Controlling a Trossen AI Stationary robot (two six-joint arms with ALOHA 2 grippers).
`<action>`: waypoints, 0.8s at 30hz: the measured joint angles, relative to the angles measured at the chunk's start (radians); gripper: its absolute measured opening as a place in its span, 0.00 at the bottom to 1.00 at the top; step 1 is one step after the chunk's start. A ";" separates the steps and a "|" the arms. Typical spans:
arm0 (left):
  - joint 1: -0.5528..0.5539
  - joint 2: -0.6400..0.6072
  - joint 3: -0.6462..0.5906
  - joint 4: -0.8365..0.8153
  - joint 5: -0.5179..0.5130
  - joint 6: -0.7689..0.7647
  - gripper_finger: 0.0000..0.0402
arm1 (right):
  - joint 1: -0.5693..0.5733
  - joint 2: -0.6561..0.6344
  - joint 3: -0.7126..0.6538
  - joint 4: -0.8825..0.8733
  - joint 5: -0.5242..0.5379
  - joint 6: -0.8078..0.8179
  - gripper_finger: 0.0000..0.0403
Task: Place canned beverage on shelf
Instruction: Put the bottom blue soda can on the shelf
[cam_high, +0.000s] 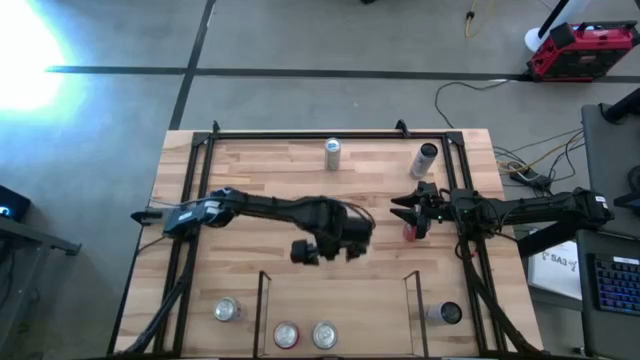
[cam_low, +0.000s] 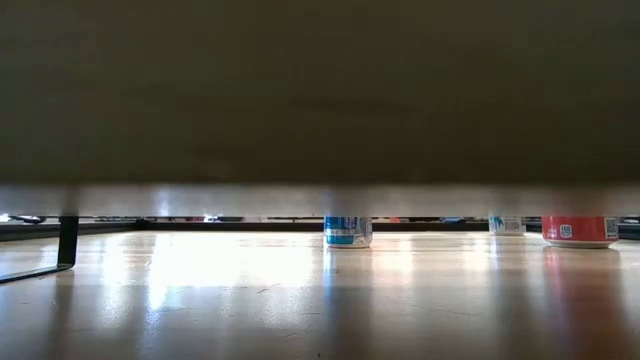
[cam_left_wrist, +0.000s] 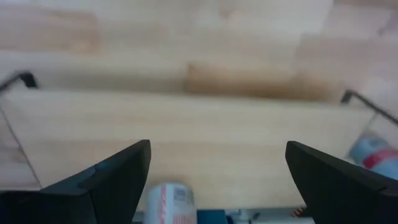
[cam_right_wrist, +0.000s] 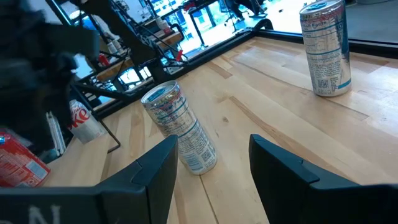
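Observation:
The shelf (cam_high: 340, 300) is the wood-floored bay between two thin black rails at the table's near edge. A red can (cam_high: 287, 335) and a silver can (cam_high: 323, 334) stand at its near end. My left gripper (cam_high: 325, 252) hovers open and empty above the table, just beyond the shelf's far end. In the left wrist view its fingers (cam_left_wrist: 217, 162) frame the shelf floor (cam_left_wrist: 205, 124), with a can (cam_left_wrist: 171, 202) below. My right gripper (cam_high: 405, 212) waits at the right, open, beside a red can (cam_high: 410, 232).
Two cans (cam_high: 332, 152) (cam_high: 427, 158) stand near the far edge. One can (cam_high: 227, 310) stands left of the shelf and one (cam_high: 445, 313) right of it. A black frame (cam_high: 330, 133) rims the table. Bare wood lies between the rails (cam_high: 262, 305) (cam_high: 410, 305).

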 joint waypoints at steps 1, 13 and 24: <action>0.012 0.000 0.000 -0.014 0.000 0.015 0.89 | 0.000 0.000 0.000 0.000 0.000 0.000 0.45; 0.141 0.000 0.000 -0.056 -0.109 0.338 0.87 | 0.000 0.000 0.000 0.000 0.000 0.000 0.45; 0.223 0.007 0.000 -0.069 -0.217 0.601 0.87 | 0.000 0.000 0.000 0.000 0.000 0.000 0.45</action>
